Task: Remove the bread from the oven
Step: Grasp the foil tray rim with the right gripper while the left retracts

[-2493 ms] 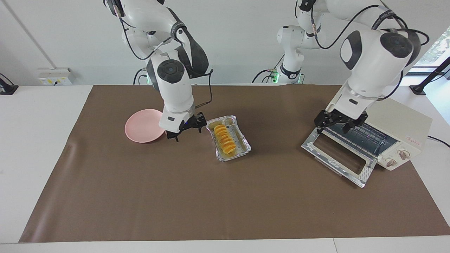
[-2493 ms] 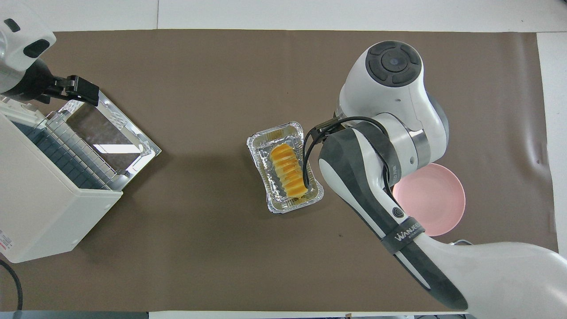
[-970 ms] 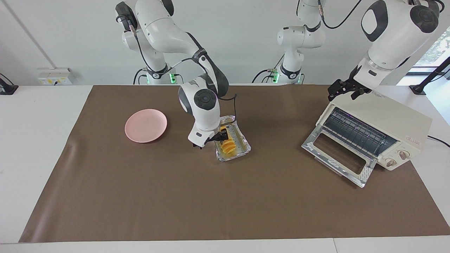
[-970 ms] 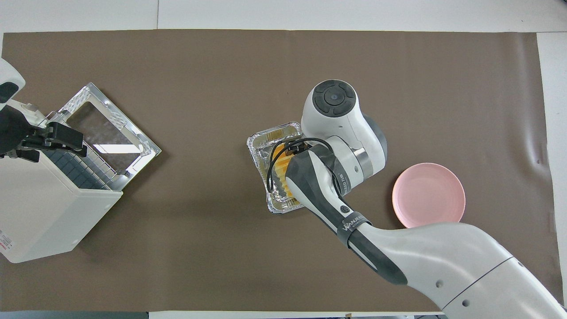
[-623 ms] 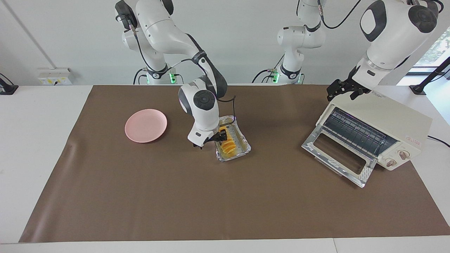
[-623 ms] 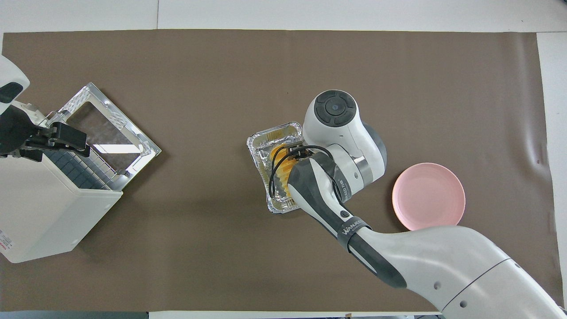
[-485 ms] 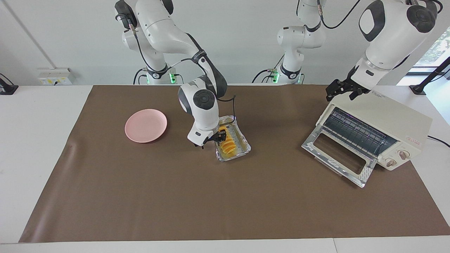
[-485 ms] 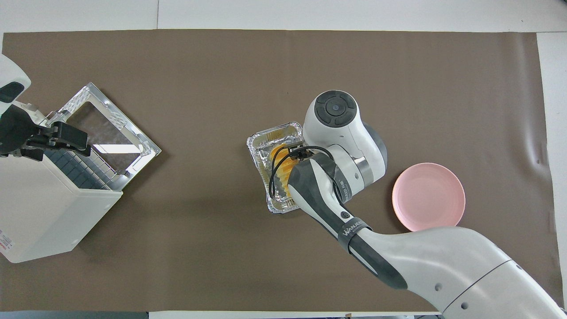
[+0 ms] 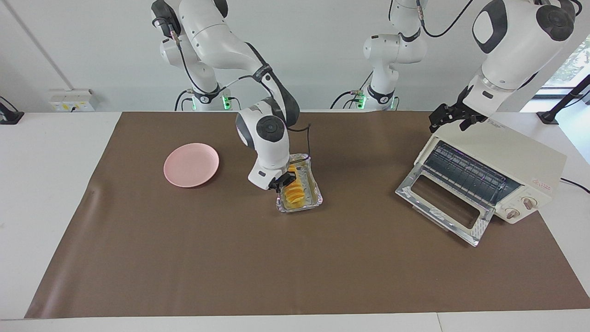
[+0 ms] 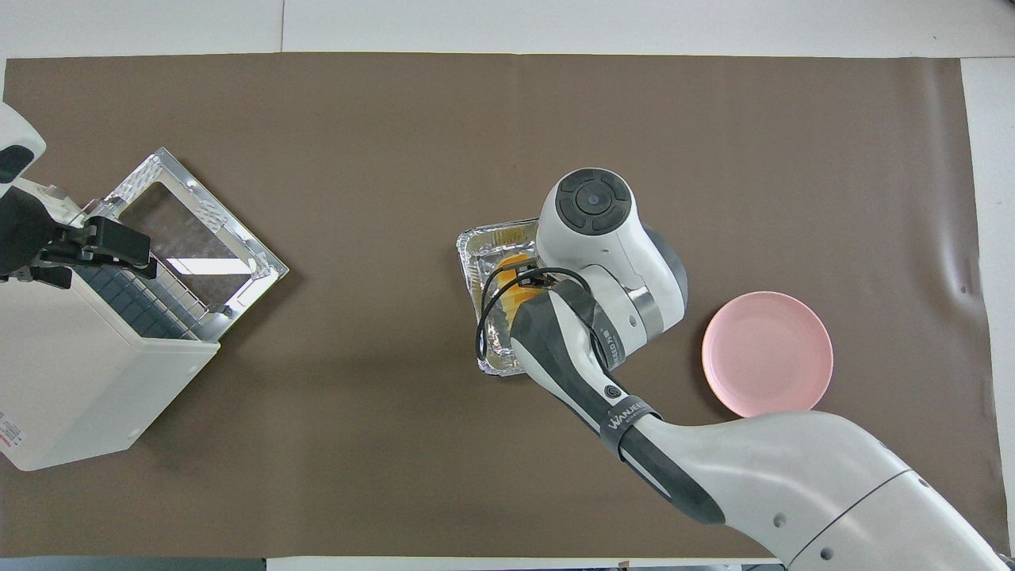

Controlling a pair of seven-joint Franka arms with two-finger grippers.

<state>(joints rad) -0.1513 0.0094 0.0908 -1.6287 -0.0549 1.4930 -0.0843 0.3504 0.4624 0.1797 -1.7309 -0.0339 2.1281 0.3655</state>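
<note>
Looking from across the table first. Can see a cream-white boxy toaster oven [image 9: 516, 161] at the left arm's end of the table, with its shiny silver glass door [image 9: 442, 207] folded down flat. No loaf to spot on the wire rack inside. Can see the small golden-yellow ridged loaf of bread [image 9: 292, 193] lying in a silver foil tray [image 9: 313, 200] on the brown mat [image 9: 230, 258], in the middle of the table, between the oven and a round pink plate [image 9: 191, 164]. So, out of the oven already, by the look of it. Can see the right gripper [image 9: 280, 182] down at the tray with its tips pressed together on the tray's rim on the plate's side, pinching it as far as can be told. Can see the left gripper [image 9: 454, 120] up over the top edge of the oven, jaws spread wide, holding nothing, just waiting.

Now looking from above. Same story: oven [image 10: 79, 381] with door [image 10: 190, 230] down, left gripper [image 10: 119, 242] over it. Only a bit of bread [image 10: 511, 274] and tray [image 10: 496, 238] peeking out from under the right arm; gripper tips hidden here. Nothing on the plate [image 10: 767, 353].

Probably left to do: lifting the bread out of the tray, maybe over to the plate.
</note>
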